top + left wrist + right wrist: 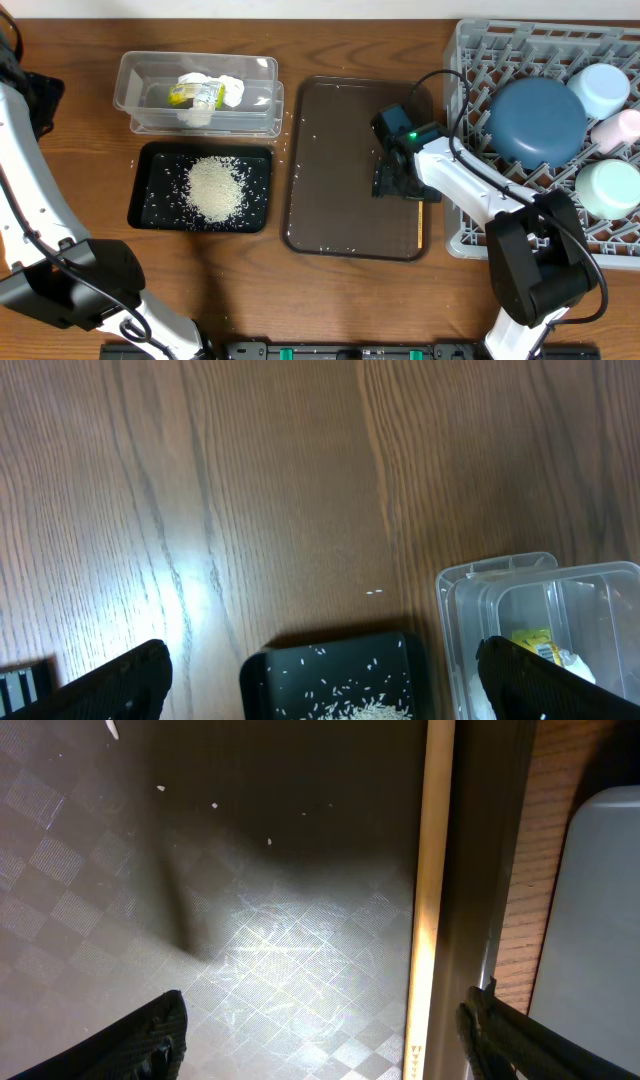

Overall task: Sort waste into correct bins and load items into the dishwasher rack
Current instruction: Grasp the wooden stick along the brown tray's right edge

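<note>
The rice heap [213, 188] lies in the black tray [150, 200]. The tissue [225, 90] and the yellow-green wrapper [193, 95] lie in the clear tub [135, 85]. The grey rack [470, 130] holds the dark blue plate [537, 120], light blue bowl [600, 88], pink cup [620, 130] and mint-green bowl [608, 188]. My right gripper [395, 180] is open and empty, low over the brown tray's right side [320, 1050]. My left gripper [320, 700] is open and empty, above the black tray's end [330, 660], with the tub [540, 590] to its right.
The brown serving tray [340, 170] lies between the black tray and the rack, with a few stray rice grains on it. A thin pale stick [428, 900] lies along its right rim. The rack's grey wall [590, 920] is just beyond. My left arm runs along the table's left edge.
</note>
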`<state>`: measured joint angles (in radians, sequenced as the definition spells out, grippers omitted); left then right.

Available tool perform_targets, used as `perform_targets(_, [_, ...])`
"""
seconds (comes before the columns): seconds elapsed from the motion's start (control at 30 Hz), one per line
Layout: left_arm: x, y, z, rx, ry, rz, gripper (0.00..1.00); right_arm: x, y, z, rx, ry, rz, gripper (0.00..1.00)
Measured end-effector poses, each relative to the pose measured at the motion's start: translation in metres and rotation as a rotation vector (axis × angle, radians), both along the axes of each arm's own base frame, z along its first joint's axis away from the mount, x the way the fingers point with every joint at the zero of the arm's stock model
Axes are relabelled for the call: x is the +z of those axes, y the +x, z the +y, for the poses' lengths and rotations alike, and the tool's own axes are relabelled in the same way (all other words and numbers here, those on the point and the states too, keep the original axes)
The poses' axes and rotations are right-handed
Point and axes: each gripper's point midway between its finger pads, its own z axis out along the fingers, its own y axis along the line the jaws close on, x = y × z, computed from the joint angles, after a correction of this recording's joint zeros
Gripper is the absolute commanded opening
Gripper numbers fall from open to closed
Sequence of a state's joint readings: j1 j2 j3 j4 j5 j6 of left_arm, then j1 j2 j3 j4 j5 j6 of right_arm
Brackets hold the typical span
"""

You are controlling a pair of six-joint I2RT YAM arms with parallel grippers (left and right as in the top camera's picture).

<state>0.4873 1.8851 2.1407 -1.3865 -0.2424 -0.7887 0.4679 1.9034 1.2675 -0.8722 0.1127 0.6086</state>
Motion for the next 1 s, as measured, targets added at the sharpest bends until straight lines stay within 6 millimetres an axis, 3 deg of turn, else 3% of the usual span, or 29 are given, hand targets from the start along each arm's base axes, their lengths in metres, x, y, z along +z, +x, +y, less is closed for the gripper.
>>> perform_targets(0.33, [0.0, 0.0, 0.0, 0.0, 0.0, 0.0, 1.0, 0.0, 0.004, 0.002, 0.022, 0.005, -0.014, 0.86])
perform_targets(0.63, [0.0, 0.0, 0.0, 0.0, 0.0, 0.0, 1.0, -0.02, 0.002, -0.001, 0.02, -0.009, 0.03, 0.85])
perform_targets(0.77, [0.0, 0.0, 0.0, 0.0, 0.0, 0.0, 1.0, -0.02, 0.003, -0.002, 0.019, -0.003, 0.032, 0.85])
perform_targets(0.93, [0.0, 0.0, 0.0, 0.0, 0.0, 0.0, 1.0, -0.02, 0.003, 0.0, 0.027, 0.007, 0.036, 0.7])
perform_targets(1.0, [0.0, 0.0, 0.0, 0.0, 0.0, 0.0, 1.0, -0.021, 0.002, 0.002, 0.029, 0.016, 0.04, 0.68])
